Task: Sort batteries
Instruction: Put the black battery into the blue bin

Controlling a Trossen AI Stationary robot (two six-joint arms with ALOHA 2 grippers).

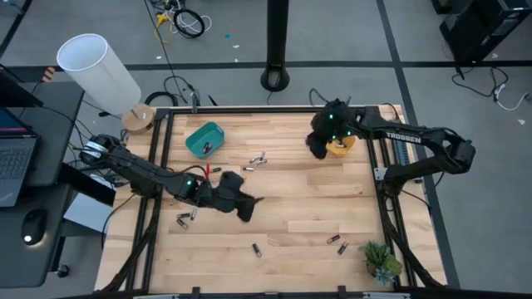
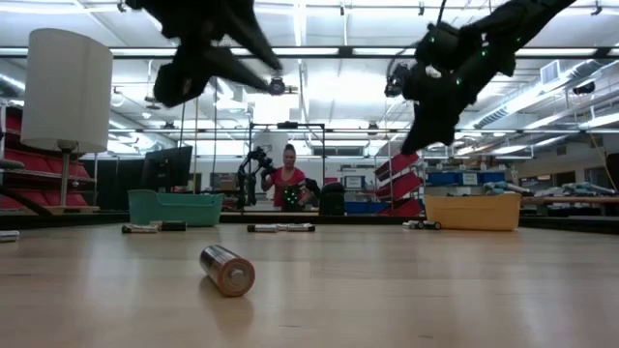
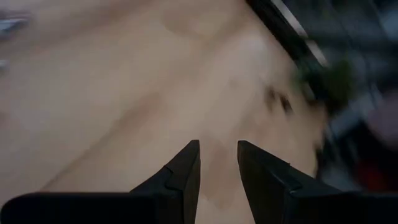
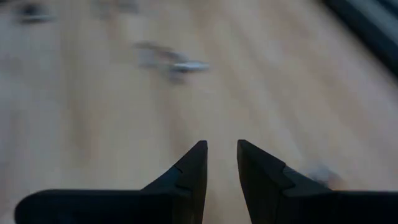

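currently catalogued, one entry per line:
table (image 1: 283,208): pale wooden top in a dark frame.
left gripper (image 1: 249,205): above the middle of the table, left of centre; in the left wrist view its fingers (image 3: 183,174) stand a narrow gap apart with bare wood between them, nothing held.
right gripper (image 1: 318,146): at the far right, just beside the orange bin (image 1: 342,147); in the right wrist view its fingers (image 4: 186,174) are slightly parted and empty.
teal bin (image 1: 204,139): far left of the table, with something dark inside, too small to tell.
batteries, far middle (image 1: 258,159): a small cluster between the two bins.
batteries, left (image 1: 186,218): a few lying near the left edge.
batteries, near right (image 1: 337,243): two or three, close together.
battery, near middle (image 1: 257,250): alone on its side; it is the closest one in the low view (image 2: 226,270).
plant (image 1: 381,259): near right corner.
lamp (image 1: 100,73): white shade, beyond the far left corner.
person (image 2: 289,180): in the room behind, in a red top.
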